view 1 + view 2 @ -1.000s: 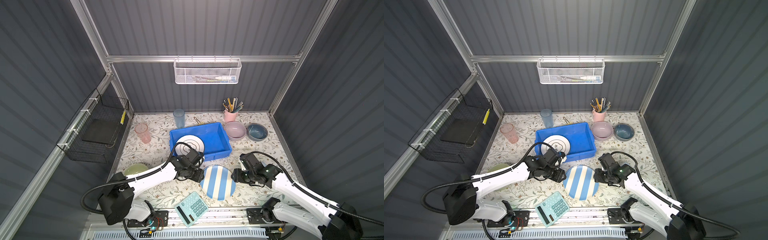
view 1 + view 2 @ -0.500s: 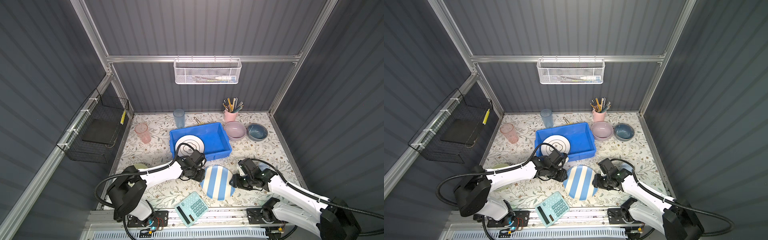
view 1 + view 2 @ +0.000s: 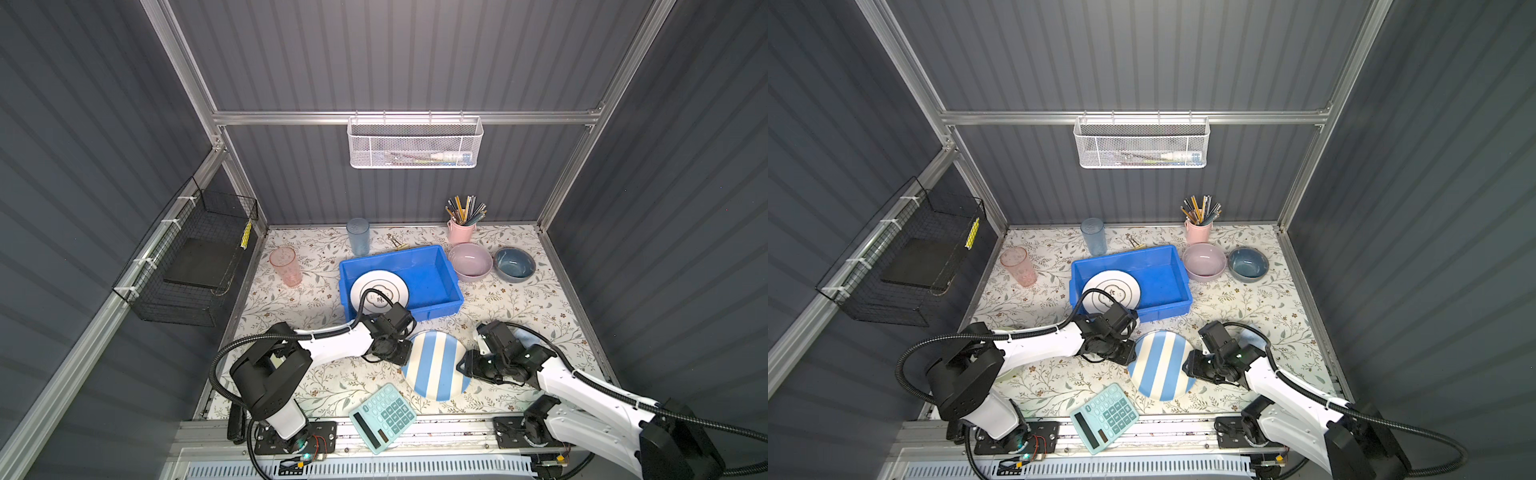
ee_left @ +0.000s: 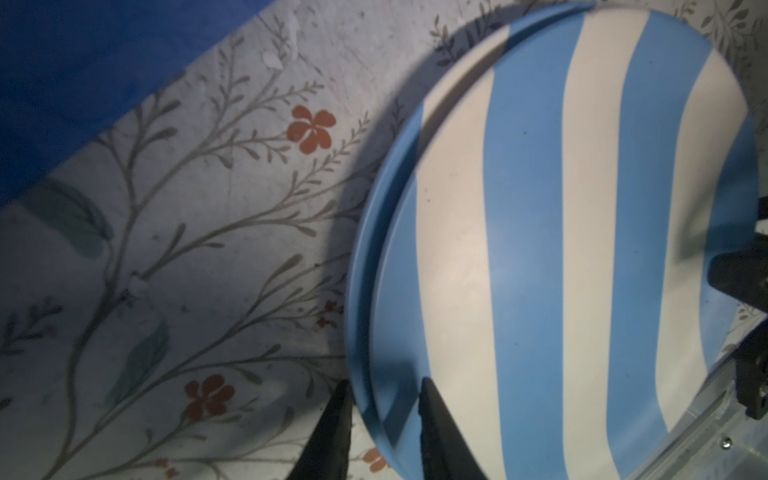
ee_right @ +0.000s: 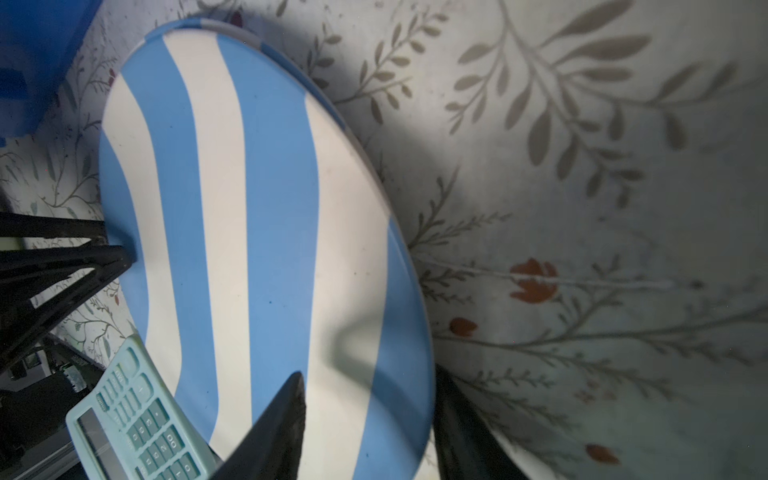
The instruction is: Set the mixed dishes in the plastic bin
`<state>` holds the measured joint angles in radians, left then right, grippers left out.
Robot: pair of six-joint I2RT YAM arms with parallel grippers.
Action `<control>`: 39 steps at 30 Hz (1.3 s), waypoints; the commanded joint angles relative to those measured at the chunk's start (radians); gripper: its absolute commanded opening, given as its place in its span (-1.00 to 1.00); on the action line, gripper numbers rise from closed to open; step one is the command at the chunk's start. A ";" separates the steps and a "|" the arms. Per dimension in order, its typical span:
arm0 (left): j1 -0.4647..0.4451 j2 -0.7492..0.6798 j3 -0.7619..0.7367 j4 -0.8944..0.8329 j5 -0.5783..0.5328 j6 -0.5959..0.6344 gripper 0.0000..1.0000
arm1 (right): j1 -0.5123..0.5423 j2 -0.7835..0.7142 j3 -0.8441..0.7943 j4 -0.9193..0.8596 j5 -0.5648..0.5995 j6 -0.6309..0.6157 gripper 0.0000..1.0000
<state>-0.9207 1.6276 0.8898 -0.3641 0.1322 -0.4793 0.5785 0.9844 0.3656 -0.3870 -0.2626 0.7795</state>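
Observation:
The blue-white striped plate lies on the floral mat in front of the blue plastic bin. My left gripper has closed in on the plate's left rim, with one finger outside the lip and one on top. My right gripper straddles the right rim of the plate with a wide gap, open. A white plate sits inside the bin. A pink bowl and a dark-blue bowl stand to the bin's right. A pink tumbler stands to its left and a blue tumbler behind the bin.
A mint-green calculator lies at the front edge, close to the striped plate. A pink cup of pencils stands at the back. A black wire basket hangs on the left wall and a white mesh basket on the back wall.
The left jaws have narrowed onto the striped plate's left rim. The right gripper has moved down, so it now straddles the plate's right rim.

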 commanded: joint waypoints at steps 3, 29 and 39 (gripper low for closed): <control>-0.009 0.008 0.018 0.001 0.026 -0.005 -0.43 | -0.006 -0.033 -0.007 0.020 -0.020 0.013 -0.02; -0.009 0.062 0.041 -0.006 0.021 -0.008 -0.57 | -0.018 -0.145 0.024 -0.063 -0.034 -0.073 -0.12; -0.009 0.081 0.049 -0.010 0.026 -0.009 -0.61 | -0.027 -0.149 0.016 -0.064 -0.026 -0.077 -0.12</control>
<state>-0.9222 1.6691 0.9207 -0.3767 0.1421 -0.4801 0.5533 0.8314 0.3668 -0.4820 -0.2657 0.7231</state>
